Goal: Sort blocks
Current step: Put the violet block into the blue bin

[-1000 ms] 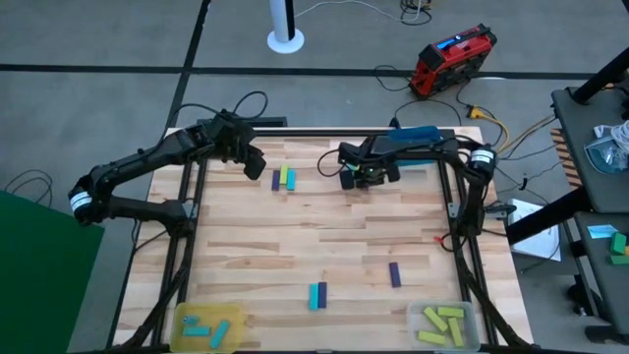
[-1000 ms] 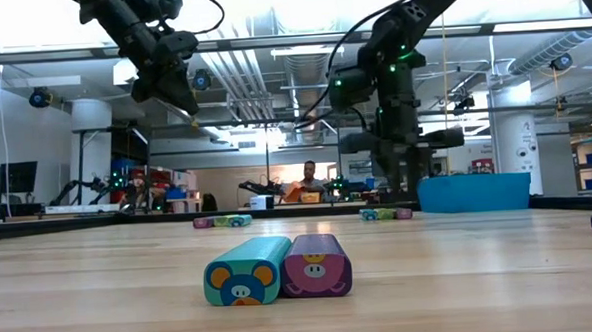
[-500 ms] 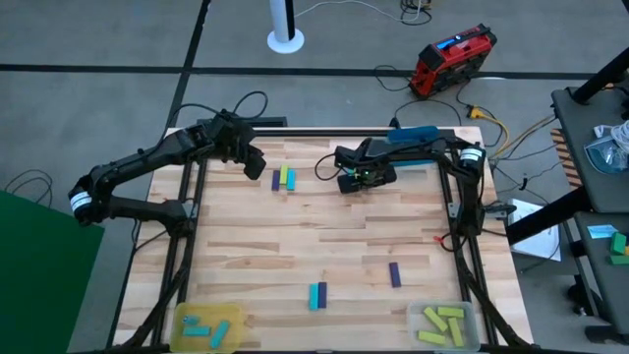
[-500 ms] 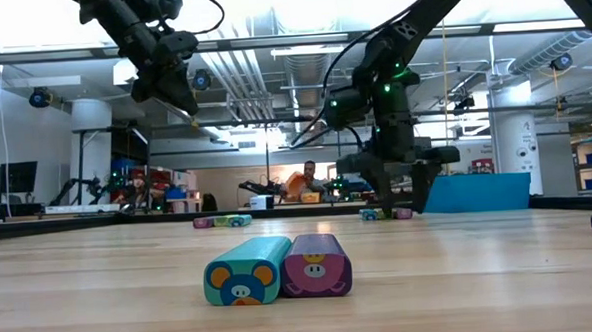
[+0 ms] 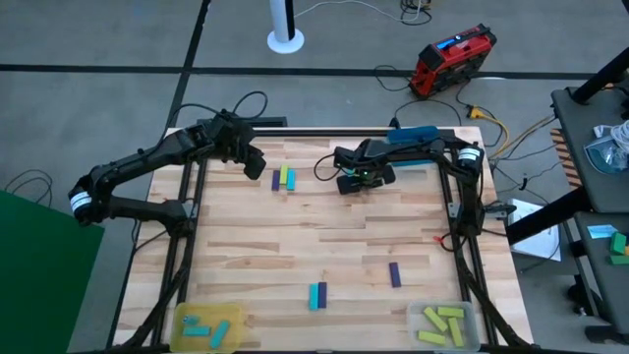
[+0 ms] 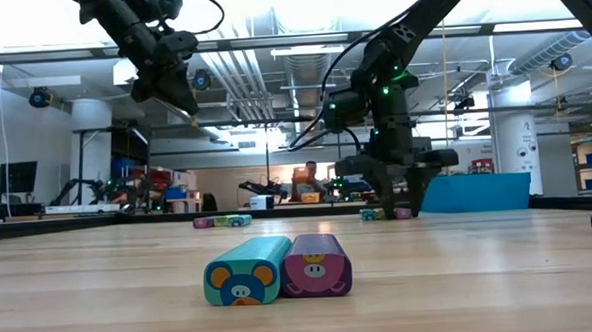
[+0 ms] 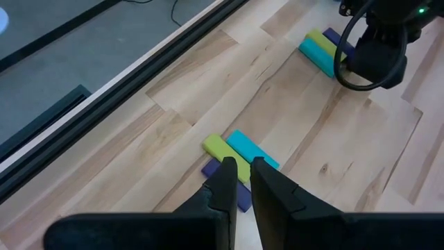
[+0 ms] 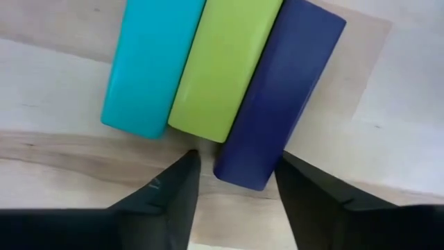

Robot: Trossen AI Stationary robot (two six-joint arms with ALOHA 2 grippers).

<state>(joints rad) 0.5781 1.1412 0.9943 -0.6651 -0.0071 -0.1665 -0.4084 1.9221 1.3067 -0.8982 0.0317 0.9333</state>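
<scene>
Right gripper (image 5: 358,183) low over the table (image 5: 295,236) near the far edge, right of centre. Fingers spread apart, nothing held. Right wrist view: three blocks side by side and touching, namely a cyan block (image 8: 152,66), a green block (image 8: 225,66) and a purple block (image 8: 277,90). The purple block's near end sits between the two fingertips; the green one's end lies just beside one fingertip.

Step in hand, as I judge it: lining up to pick one block out of this trio, most likely the purple. The next move calls for dropping the fingers either side of that block alone. That is tight, since the green block touches it, and the finger on that side must wedge between them or nudge the neighbour aside.

Left gripper (image 5: 255,164) hangs above the table near the far left corner, fingers nearly together, holding nothing. Just beyond it lies a second trio of blocks (image 5: 283,178) in purple, green and cyan, near the far edge.

Other blocks: a cyan-and-purple pair (image 5: 316,295) near the front edge at centre, and a lone purple block (image 5: 394,274) to the right of that pair.

Containers: a yellowish tray (image 5: 181,329) at the front left corner holds several cyan blocks (image 5: 208,328). A clear tray (image 5: 415,326) at the front right corner holds several green blocks (image 5: 440,324). A blue tray (image 5: 421,132) stands at the far edge behind the right arm; contents not visible.
</scene>
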